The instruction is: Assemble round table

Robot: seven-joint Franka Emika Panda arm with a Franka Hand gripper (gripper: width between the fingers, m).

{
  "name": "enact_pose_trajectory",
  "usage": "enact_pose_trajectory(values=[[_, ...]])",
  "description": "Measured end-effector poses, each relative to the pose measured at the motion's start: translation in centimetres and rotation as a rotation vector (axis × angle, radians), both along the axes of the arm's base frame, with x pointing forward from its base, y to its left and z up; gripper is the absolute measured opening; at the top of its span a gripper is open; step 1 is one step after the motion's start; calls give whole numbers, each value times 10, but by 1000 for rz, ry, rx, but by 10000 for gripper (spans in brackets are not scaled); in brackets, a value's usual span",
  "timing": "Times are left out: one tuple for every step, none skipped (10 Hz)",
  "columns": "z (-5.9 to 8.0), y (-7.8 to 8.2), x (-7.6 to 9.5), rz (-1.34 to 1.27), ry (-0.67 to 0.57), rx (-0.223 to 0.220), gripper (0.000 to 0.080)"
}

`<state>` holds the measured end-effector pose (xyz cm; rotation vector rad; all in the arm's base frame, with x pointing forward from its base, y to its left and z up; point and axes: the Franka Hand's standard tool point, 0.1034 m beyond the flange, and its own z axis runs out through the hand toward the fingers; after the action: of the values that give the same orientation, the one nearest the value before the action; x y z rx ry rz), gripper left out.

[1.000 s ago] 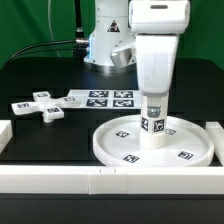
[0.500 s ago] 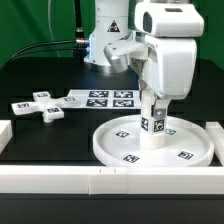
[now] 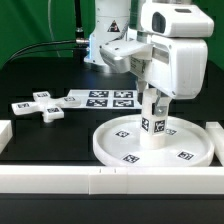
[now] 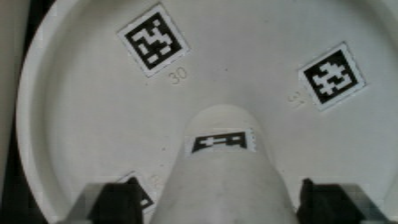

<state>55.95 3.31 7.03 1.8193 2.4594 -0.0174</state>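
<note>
The large rimmed round disc [image 3: 112,150] lies flat on the black table near the front. The short cylinder leg [image 3: 152,124] stands upright at its centre. My gripper [image 3: 152,100] hangs straight above the leg, around its top. In the wrist view the leg [image 4: 222,165] rises between my two fingers [image 4: 118,198], with a small gap on each side, so the gripper [image 4: 222,202] is open. The disc [image 4: 107,110] fills that view, with three of its tags showing. The cross-shaped foot [image 3: 38,106] lies apart on the table, at the exterior view's left.
The marker board [image 3: 105,99] lies flat behind the disc. A long white rail [image 3: 60,180] runs along the front edge, with shorter rails at the exterior view's left [image 3: 4,134] and right [image 3: 216,134]. The robot base [image 3: 105,40] stands at the back.
My wrist has turned about the vertical and the fingers have closed a little around the leg. The leg, disc and foot have not moved.
</note>
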Motion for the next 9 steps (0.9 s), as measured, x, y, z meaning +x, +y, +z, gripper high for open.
enact_pose_trajectory(values=[[0,0,0,-12,1,0,404],[-1,-1,-1,-17,1,0,404],[-1,-3,0,-21,2,0,404],[-1,-3,0,-36,1,1,404],[-1,-4,0,-60,0,2,404],[-1,-5,0,-62,0,2,400],[-1,-6,0,-105,-3,4,396],[-1,-6,-1,-206,-6,11,396],[-1,-6,-3,-334,0,14,396]])
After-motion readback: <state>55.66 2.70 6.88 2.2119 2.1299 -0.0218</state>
